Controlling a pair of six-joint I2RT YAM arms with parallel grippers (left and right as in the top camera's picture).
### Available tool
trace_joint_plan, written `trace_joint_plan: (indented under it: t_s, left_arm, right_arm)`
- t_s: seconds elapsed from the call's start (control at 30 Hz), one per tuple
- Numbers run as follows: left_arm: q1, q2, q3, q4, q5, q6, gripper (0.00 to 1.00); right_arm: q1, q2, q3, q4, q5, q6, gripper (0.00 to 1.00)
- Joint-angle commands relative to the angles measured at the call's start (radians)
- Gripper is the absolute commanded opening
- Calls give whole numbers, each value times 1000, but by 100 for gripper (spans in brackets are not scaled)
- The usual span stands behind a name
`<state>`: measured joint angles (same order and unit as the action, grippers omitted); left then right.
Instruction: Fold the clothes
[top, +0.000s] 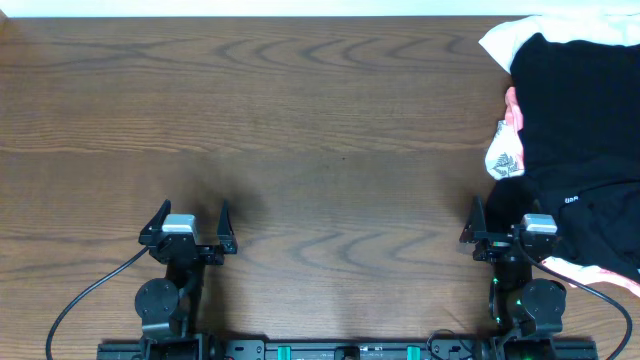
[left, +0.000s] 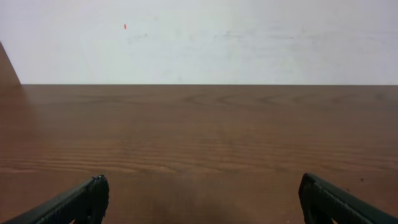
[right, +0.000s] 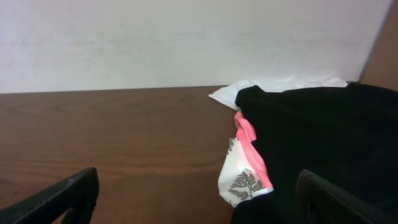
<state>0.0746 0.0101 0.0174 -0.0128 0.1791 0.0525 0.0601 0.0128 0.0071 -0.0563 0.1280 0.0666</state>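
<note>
Black soft-fabric garment with a tiny white logo print (top: 585, 120) lies heaped at the far right of the brown wood-grain table (top: 300, 110), running out of the overhead view. It rests on a large white garment (top: 515, 38) and a coral-pink garment (top: 512, 105), with a fern-printed white patch (top: 503, 158) peeking out at its left edge. The right gripper (top: 510, 222) sits just beside the heap's near corner, fingers spread wide and holding nothing. The left gripper (top: 192, 216), equally spread and empty, waits well apart over bare wood. The main risk, as I judge it, is a pinch at that layered left edge catching pink or white cloth along with the black, so the whole pile drags. Fabric draped near the right arm's base could also snag it, and a careless pull might slide the heap off the table's right side.
</note>
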Motion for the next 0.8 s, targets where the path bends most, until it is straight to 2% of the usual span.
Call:
trace_joint_plan:
  t_s: [0.0,0.77]
  left_arm:
    - [-3,-5,-13,-39,11,6,98]
    - [-3,-5,-13,-39,11,6,98]
  right_arm:
    - [-3,-3,-2,-4,6,-13,99]
    - [-3,-3,-2,-5,-6,-12,99]
